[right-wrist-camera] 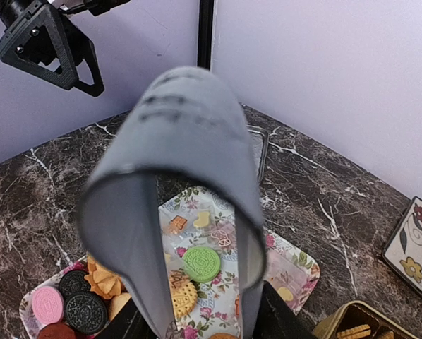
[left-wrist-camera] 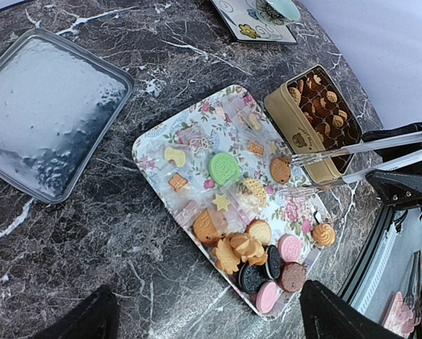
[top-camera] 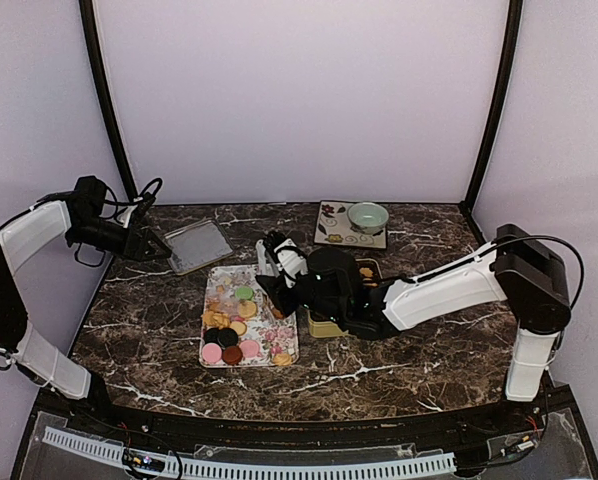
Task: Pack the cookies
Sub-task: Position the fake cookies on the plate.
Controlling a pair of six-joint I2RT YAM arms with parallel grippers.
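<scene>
The cookies (top-camera: 231, 335) lie on a flowery tray (top-camera: 222, 283): tan shapes, pink and dark discs (left-wrist-camera: 267, 272) and a green disc (right-wrist-camera: 200, 263). More cookies fill the gold tin (left-wrist-camera: 296, 131) to the tray's right. My right gripper (top-camera: 289, 290) is shut on grey metal tongs (right-wrist-camera: 176, 141). In the left wrist view the tongs (left-wrist-camera: 359, 150) reach across the tin, and their tips end beside a round tan cookie (left-wrist-camera: 280, 170) at the tray's edge. Whether they pinch it I cannot tell. My left gripper (top-camera: 161, 247) hangs open and empty over the table left of the tray (left-wrist-camera: 161, 141).
A flat grey metal lid (top-camera: 199, 245) lies on the marble behind and left of the tray, also in the left wrist view (left-wrist-camera: 52, 113). At the back right a patterned plate (top-camera: 331, 235) carries a green bowl (top-camera: 367, 215). Black frame poles stand at both back corners.
</scene>
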